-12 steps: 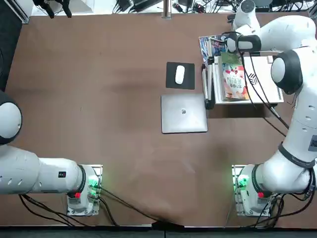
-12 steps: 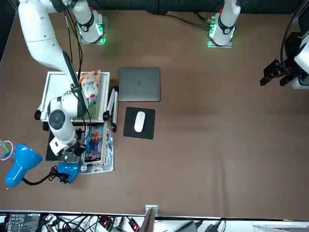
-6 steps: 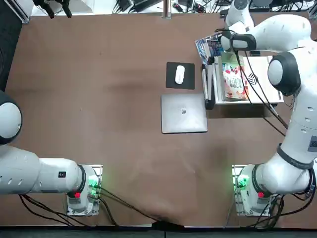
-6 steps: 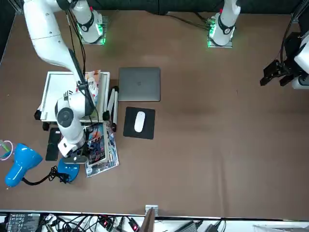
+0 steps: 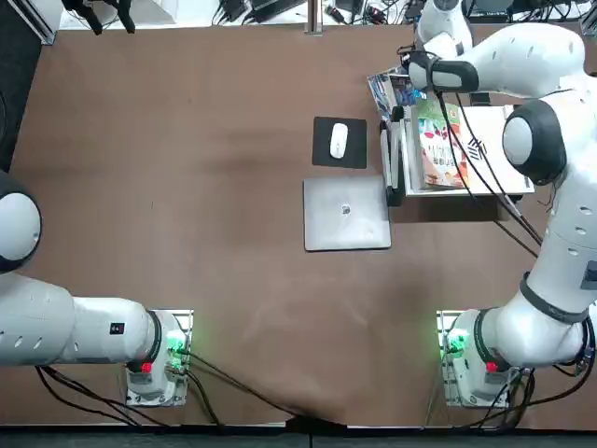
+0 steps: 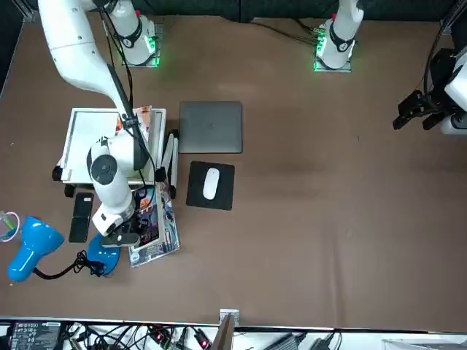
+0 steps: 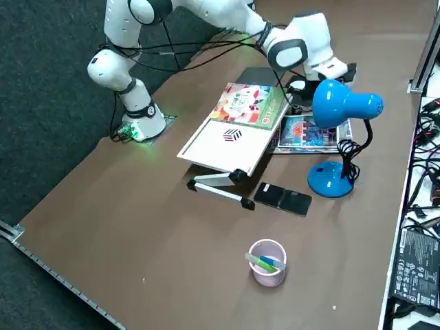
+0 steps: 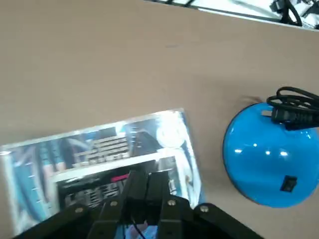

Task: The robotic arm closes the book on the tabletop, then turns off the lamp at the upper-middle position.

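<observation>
Right end effector (image 8: 145, 185) clenched, empty, hovering over blue booklet (image 8: 99, 154) just beside lamp base (image 8: 271, 159). Green book (image 5: 438, 140) lies closed on white stand (image 5: 494, 154). Lamp (image 7: 340, 103) light, top-heavy, likely tips if shoved; press black switch (image 8: 288, 184) on base straight down. Table (image 5: 187, 187) matte brown, uncluttered at left; cables beyond far edge.

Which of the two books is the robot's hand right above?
The blue glossy booklet lying flat on the tabletop beside the lamp's base. The right gripper hangs over it, fingers together. The green-covered book rests on the white stand.
</observation>
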